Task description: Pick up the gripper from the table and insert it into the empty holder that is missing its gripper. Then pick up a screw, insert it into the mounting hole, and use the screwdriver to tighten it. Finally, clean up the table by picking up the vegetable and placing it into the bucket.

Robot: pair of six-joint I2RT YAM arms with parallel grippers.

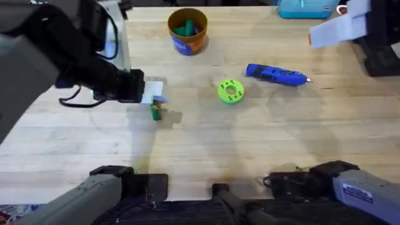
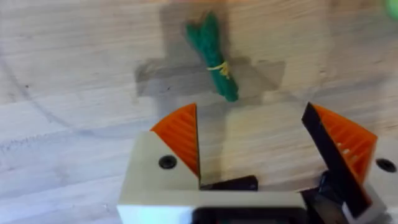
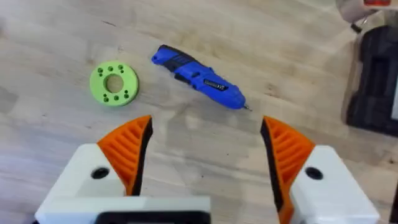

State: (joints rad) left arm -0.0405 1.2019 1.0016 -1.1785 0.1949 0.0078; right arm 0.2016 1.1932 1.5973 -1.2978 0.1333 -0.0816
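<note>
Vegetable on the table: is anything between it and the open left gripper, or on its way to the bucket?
Nothing visible. The left gripper hangs open with the vegetable lying on bare wood just ahead of it. Overhead, the table between the vegetable and the bucket is bare; the green disc sits off to the side.

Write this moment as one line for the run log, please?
left gripper: jaws open over vegetable, not touching | right gripper: jaws open, empty | screwdriver: lying on table | bucket: upright, something green already inside
</note>
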